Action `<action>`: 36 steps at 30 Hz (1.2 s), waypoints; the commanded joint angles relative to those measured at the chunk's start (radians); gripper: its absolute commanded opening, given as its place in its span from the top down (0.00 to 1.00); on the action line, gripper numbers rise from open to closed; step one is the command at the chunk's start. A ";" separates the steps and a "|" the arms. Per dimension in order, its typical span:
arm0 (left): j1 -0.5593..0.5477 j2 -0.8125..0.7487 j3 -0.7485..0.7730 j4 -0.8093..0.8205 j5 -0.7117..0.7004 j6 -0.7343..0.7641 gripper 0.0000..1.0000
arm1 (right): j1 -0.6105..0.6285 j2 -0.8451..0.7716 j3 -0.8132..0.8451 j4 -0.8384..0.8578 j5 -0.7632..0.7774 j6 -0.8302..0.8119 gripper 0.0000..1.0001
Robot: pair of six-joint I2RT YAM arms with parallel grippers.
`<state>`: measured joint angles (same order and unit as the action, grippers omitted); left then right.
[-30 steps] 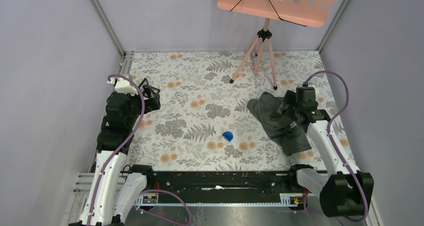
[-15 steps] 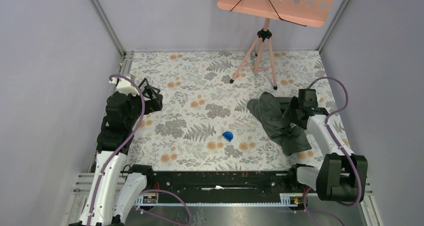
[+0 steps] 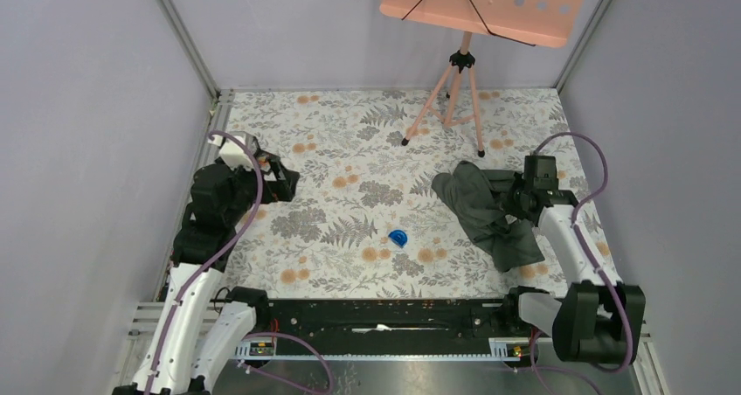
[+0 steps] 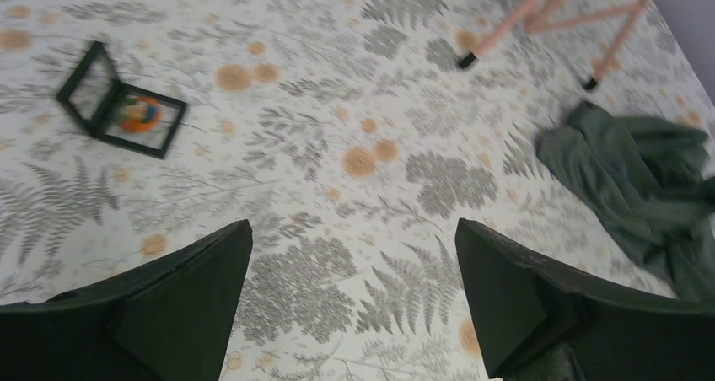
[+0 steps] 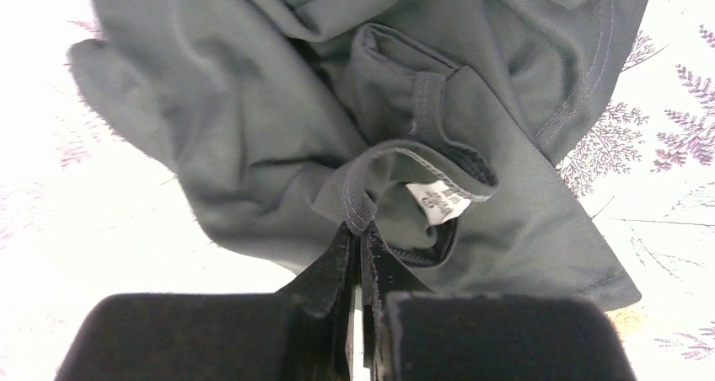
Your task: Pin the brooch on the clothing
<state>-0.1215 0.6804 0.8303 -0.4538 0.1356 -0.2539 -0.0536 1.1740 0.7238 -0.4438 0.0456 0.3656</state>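
The clothing (image 3: 485, 207) is a dark grey-green T-shirt lying crumpled at the right of the table. In the right wrist view the clothing (image 5: 253, 128) fills the frame, its white label (image 5: 438, 200) showing inside the neck. My right gripper (image 5: 358, 229) is shut on the neck band just left of that label, and the right gripper (image 3: 515, 198) sits at the shirt's right edge. The brooch (image 4: 139, 113), orange and round, lies in an open black case (image 4: 131, 144) at the far left. My left gripper (image 4: 352, 229) hangs open above bare tablecloth, near the left side (image 3: 284, 181).
A small blue curved object (image 3: 398, 237) lies mid-table, left of the shirt. A pink music stand (image 3: 485, 6) stands at the back, its tripod legs (image 3: 454, 98) on the floral cloth. Grey walls close in both sides.
My right gripper has closed, from wide open to shut on the shirt's neck band. The left arm has shifted a little right and nearer, still open.
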 commanded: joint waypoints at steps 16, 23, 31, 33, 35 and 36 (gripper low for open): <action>-0.629 0.008 -0.181 0.448 -0.043 -0.227 0.01 | 0.626 -0.197 0.364 -0.005 0.050 0.201 1.00; -0.895 0.185 -0.224 0.703 -0.257 -0.229 0.04 | 0.846 -0.070 0.417 0.127 0.112 0.267 1.00; -0.989 0.322 -0.289 0.896 -0.498 -0.259 0.17 | 0.908 -0.064 0.452 0.152 0.132 0.285 1.00; -0.991 0.347 -0.312 0.961 -0.514 -0.277 0.19 | 0.909 -0.072 0.456 0.143 0.134 0.282 1.00; -0.992 0.377 -0.302 0.961 -0.548 -0.289 0.22 | 0.910 -0.083 0.455 0.139 0.135 0.281 1.00; -0.993 0.392 -0.293 0.956 -0.569 -0.293 0.23 | 0.911 -0.087 0.453 0.137 0.135 0.281 1.00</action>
<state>-1.1072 1.0306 0.5266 0.3565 -0.3138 -0.5087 0.8463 1.1267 1.1355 -0.3473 0.1417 0.6334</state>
